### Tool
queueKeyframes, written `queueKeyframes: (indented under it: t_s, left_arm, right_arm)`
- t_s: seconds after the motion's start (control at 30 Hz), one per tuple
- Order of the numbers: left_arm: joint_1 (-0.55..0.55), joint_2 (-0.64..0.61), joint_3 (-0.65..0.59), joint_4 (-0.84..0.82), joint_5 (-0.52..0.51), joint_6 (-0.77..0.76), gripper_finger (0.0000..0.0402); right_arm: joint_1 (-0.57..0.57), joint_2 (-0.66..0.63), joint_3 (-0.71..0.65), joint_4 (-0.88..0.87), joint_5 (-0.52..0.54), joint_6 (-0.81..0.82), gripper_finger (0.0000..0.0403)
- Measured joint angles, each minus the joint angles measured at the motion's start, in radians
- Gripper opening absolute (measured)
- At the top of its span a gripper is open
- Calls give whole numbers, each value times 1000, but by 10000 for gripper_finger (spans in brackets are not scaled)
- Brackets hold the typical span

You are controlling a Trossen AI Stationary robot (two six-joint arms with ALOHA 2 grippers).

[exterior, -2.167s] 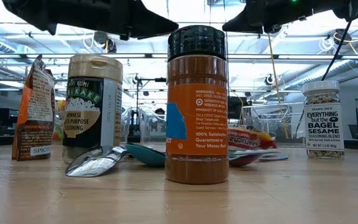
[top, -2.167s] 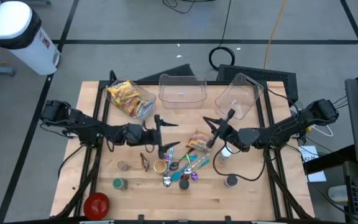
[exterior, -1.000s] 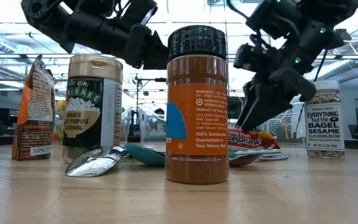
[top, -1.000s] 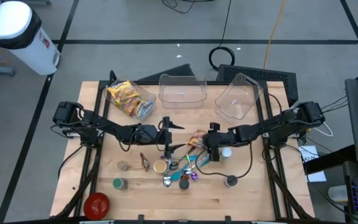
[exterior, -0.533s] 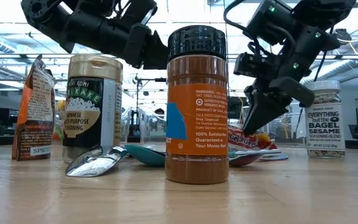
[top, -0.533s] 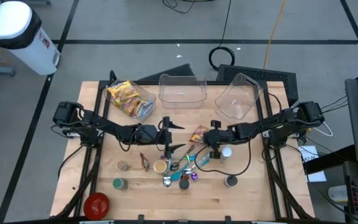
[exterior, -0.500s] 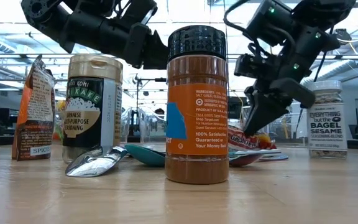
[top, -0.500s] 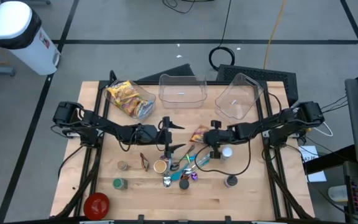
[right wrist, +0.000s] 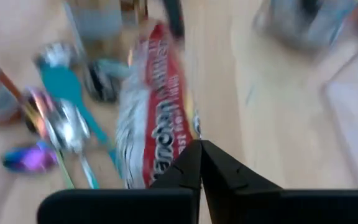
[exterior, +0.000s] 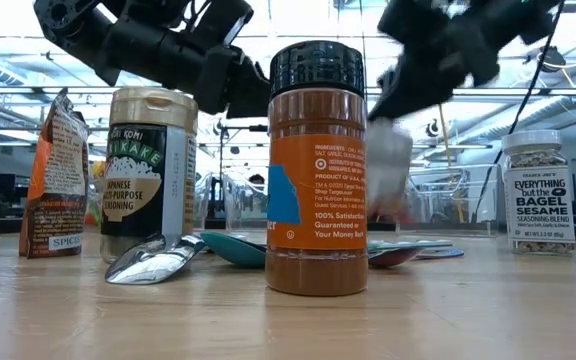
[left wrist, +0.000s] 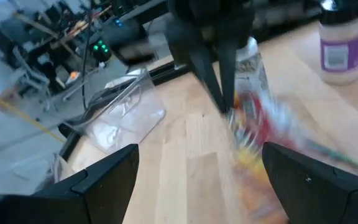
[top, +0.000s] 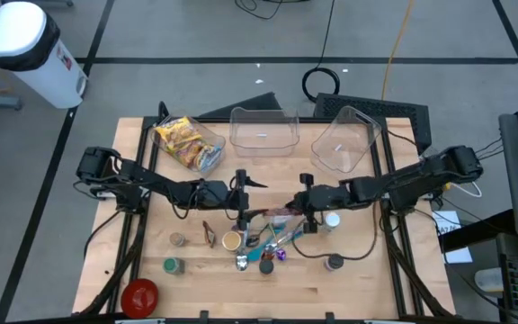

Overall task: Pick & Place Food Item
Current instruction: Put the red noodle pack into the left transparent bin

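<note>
Hanging packet (right wrist: 157, 124): lifted off the tabletop (top: 376, 279), long axis running away from the claw tips.
Right claw (right wrist: 199, 155): clenched on the packet's edge, mid-table.
Left claw (top: 245, 198): released, hovering beside.

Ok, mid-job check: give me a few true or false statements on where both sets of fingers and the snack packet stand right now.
1. The right gripper has its fingers shut on the red and white snack packet. True.
2. The left gripper has its fingers closed. False: they stand wide apart, holding nothing.
3. The snack packet already lies in a clear bin. False: it hangs from the right gripper over the table, near the spoons.
4. A bag of yellow snacks sits in the far left bin. True.
5. The brown spice bottle has tipped over. False: it stands upright.
</note>
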Motion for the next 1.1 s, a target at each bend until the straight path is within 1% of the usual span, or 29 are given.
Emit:
queueKeyframes:
  t_s: [0.17,0.33,0.47,0.6,0.77,0.93,1.1]
  left_arm:
    - [-22,0,0,6,-13,96,349]
    - [-42,0,-1,24,-6,102,349]
    - [-48,0,-1,49,26,100,349]
    - [-48,0,-1,40,31,99,349]
    - [-48,0,-1,40,61,93,349]
    - [-48,0,-1,45,63,70,349]
    - [-48,0,-1,66,62,70,349]
  right_arm:
    - [70,-64,1,-10,95,-7,0]
    - [107,-85,1,2,155,-29,0]
    - [108,-84,1,25,163,-47,0]
    - [102,-84,1,30,165,-48,0]
    - [101,-84,1,27,214,-51,0]
    - [101,-84,1,32,216,-55,0]
    - [101,-80,1,98,216,-78,0]
